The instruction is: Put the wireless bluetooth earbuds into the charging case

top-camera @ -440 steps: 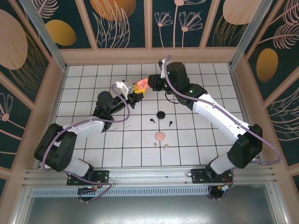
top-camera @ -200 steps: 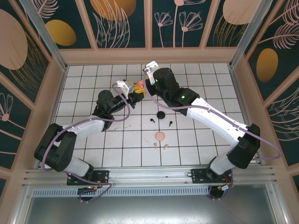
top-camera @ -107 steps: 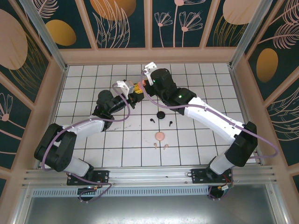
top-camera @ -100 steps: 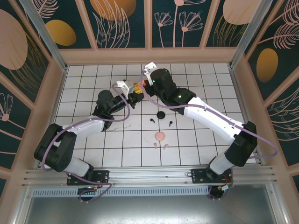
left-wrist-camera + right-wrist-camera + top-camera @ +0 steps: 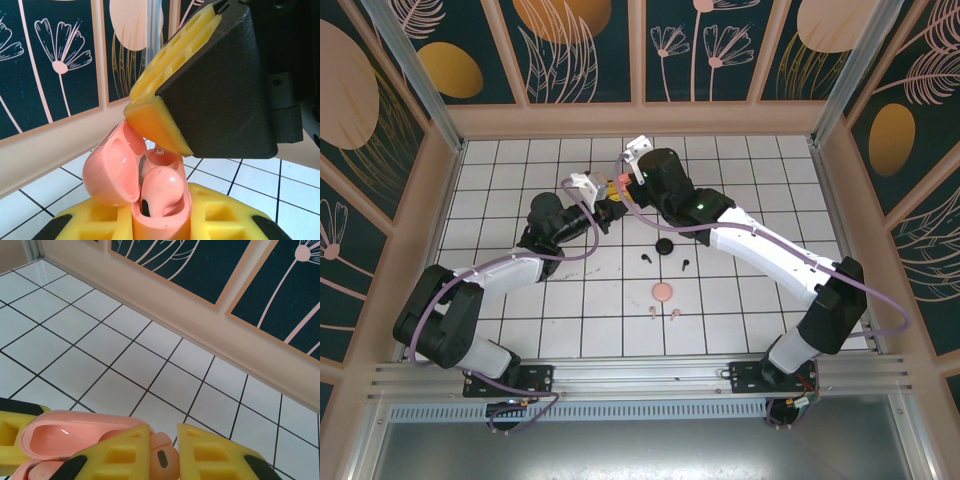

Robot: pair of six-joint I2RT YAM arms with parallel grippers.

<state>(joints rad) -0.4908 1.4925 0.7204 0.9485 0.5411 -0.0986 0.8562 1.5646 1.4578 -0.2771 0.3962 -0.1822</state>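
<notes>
The ribbed yellow foam pads of my right gripper [image 5: 163,434] stand a narrow gap apart just over a pale pink earbud [image 5: 161,459]; I cannot tell whether they grip it. That glossy, rounded bud sits in the open charging case [image 5: 107,172], a smooth pink clamshell pinched between the pads of my left gripper [image 5: 157,226], held up at the far middle of the white tiled table [image 5: 570,300]. I cannot read the socket beside it. I judge this pair half done at least. Not yet cased: two black earbuds [image 5: 646,257] near a round black case [image 5: 665,246], and two pink earbuds [image 5: 652,311] nearer me, by a round pink case [image 5: 662,291].
</notes>
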